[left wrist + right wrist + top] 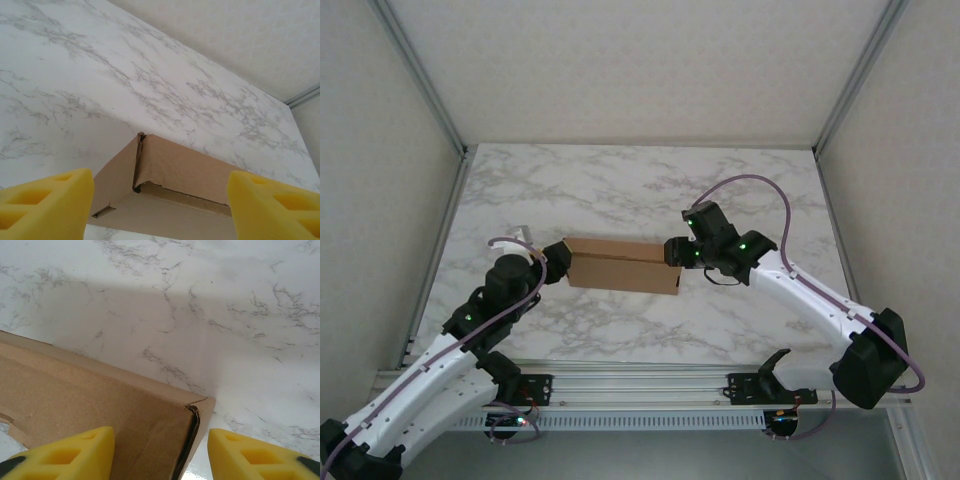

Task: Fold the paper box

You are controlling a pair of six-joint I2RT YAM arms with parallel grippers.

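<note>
The paper box (620, 264) is a brown cardboard mailer lying closed and flat on the marble table (640, 190), between my two grippers. My left gripper (558, 258) is at its left end. In the left wrist view its yellow fingers (47, 205) stand wide apart with the box's corner (170, 175) between and ahead of them; a side seam gapes slightly. My right gripper (674, 252) is at the box's right end. Its yellow fingers (60, 455) are spread, one over the box top (100, 405), the other clear of the right edge.
The small white piece just behind my left gripper is part of its wrist mount. Metal frame posts (440, 120) and pale walls close in the table on three sides. An aluminium rail (640, 385) runs along the near edge.
</note>
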